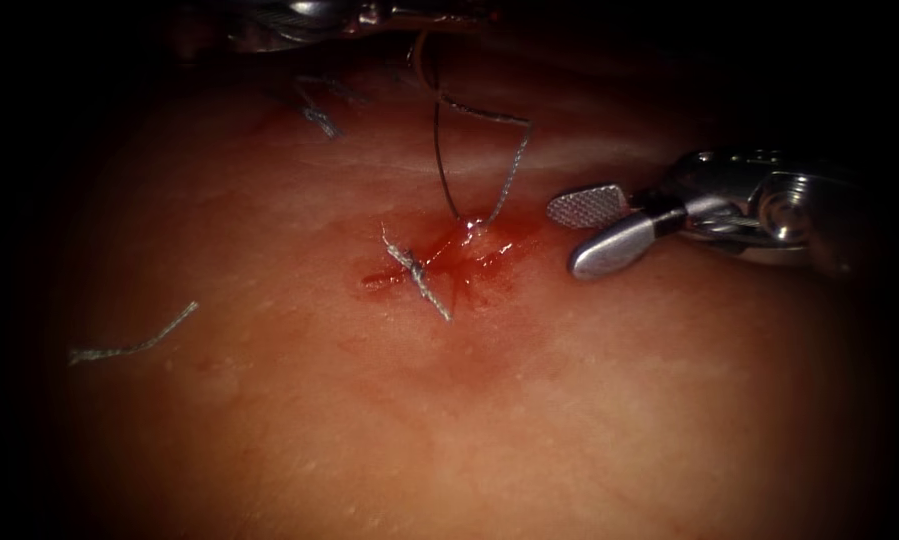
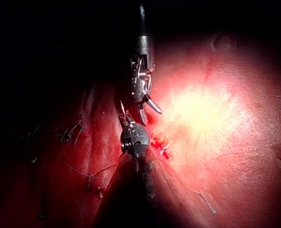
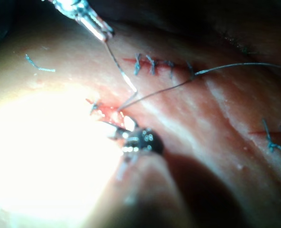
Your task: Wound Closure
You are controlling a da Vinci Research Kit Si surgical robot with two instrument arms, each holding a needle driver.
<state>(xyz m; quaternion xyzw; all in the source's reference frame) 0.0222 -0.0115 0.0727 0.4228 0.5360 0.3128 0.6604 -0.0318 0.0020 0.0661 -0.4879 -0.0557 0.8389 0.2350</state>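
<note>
The cut (image 1: 439, 262) in the tissue (image 1: 589, 400) is wet with red fluid and carries a knotted stitch (image 1: 416, 272) with short ends. Two strands of thread (image 1: 514, 160) rise from the cut's right end toward the left tool (image 1: 309, 12). That tool (image 3: 101, 32) is shut on the curved needle, whose thread bends at a kink (image 3: 135, 89) before it enters the cut. A second strand (image 3: 226, 66) runs off taut. The right tool (image 1: 566, 238) hovers just right of the cut, open and holding nothing, and it also appears as the right tool (image 2: 149, 109).
A loose cut piece of thread (image 1: 134, 345) lies far left of the cut. A row of older stitches (image 3: 162, 66) runs beyond the cut, with the same stitches (image 1: 319, 120) near the left tool. More stitches (image 3: 278, 137) lie further off.
</note>
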